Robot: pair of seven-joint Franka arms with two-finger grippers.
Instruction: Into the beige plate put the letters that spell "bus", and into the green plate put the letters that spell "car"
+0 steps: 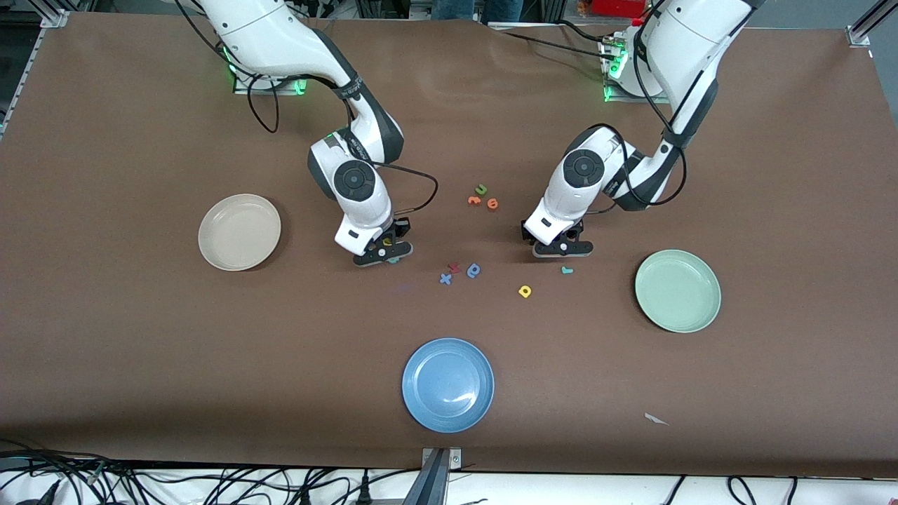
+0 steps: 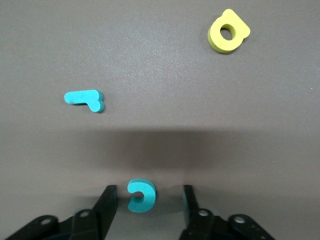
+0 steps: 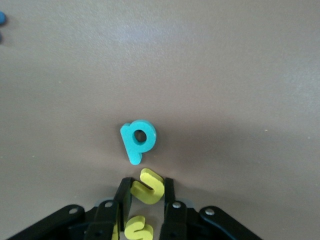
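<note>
A wide desk point(image 1: 140, 393) covered in a brown, slightly creased cloth fills nearly the whole front view. Metal frame corners point(image 1: 859, 31) show at the cloth's upper edges. Along the lower edge runs a white strip with a tangle of black cables point(image 1: 63, 477) and a grey bracket point(image 1: 438, 470) at the middle. A small pale scrap point(image 1: 656, 419) lies on the cloth toward the left arm's end, near the front camera. Light is even and soft, with faint shadows and green lamps point(image 1: 300, 88) glowing at the top
</note>
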